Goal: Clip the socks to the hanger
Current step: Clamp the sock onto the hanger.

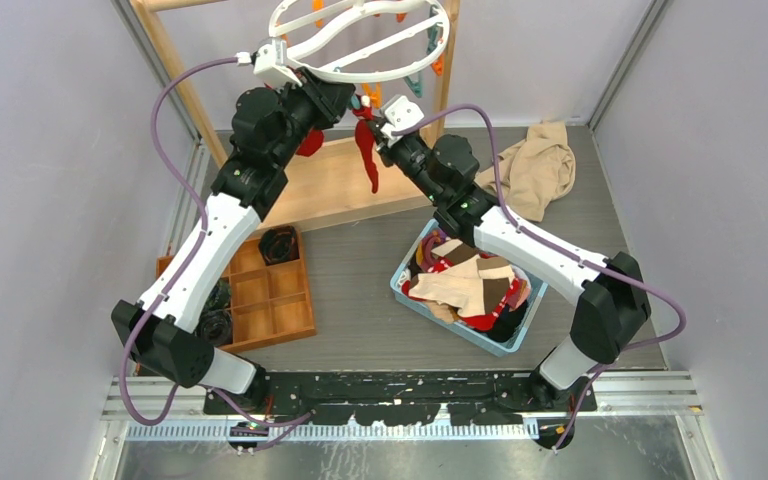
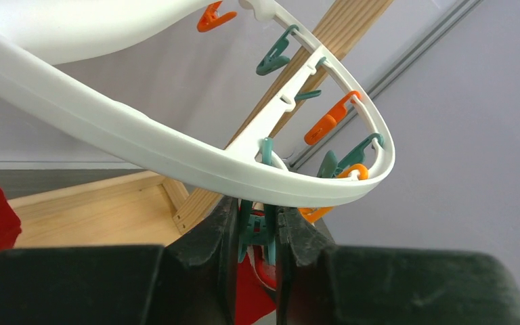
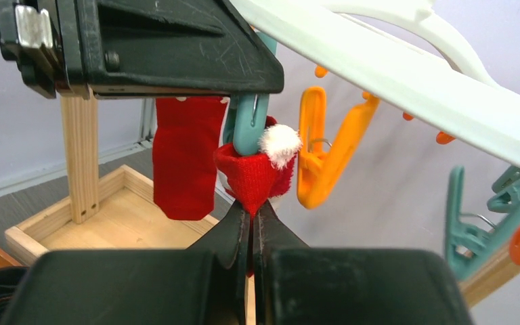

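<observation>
Closest to the right wrist lens, your right jaws are pinched shut on the red sock, gripping it just under its cuff and white pompom. Straight above that grip hangs the teal clip, long axis vertical, its lower end meeting the top of the cuff. Your left jaws come in from the side and stand narrow, squeezing the clip's upper end just below the white ring of the hanger. So the sock sits directly below the clip's mouth. The move, as I judge it, is a short lift along the clip's own axis by the right arm, which is the nearer one. Whether fabric is already between the clip's tips you cannot tell. An orange clip hangs just beside, on the pompom side; keep the cuff off it.
</observation>
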Action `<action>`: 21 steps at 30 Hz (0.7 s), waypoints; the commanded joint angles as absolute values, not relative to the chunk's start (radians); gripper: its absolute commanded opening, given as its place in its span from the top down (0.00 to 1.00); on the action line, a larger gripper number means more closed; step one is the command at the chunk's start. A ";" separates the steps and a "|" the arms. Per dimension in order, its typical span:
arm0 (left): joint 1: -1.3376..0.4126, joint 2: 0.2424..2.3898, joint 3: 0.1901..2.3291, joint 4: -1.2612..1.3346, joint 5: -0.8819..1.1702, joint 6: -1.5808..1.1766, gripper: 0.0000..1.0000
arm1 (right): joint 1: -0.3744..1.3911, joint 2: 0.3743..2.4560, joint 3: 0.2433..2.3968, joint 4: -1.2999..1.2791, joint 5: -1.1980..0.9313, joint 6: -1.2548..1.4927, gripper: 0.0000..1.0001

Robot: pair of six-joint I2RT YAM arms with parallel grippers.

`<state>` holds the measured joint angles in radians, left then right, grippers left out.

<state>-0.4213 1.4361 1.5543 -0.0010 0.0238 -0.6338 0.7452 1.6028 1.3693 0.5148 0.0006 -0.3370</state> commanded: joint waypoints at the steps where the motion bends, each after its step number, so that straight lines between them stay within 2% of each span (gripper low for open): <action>1: -0.424 1.402 1.604 0.005 -0.028 -0.601 0.99 | 0.752 1.529 1.349 0.561 0.041 -0.381 0.97; 21: -0.430 1.382 1.574 0.015 -0.093 -0.658 1.00 | 0.775 1.532 1.357 0.589 0.043 -0.384 0.99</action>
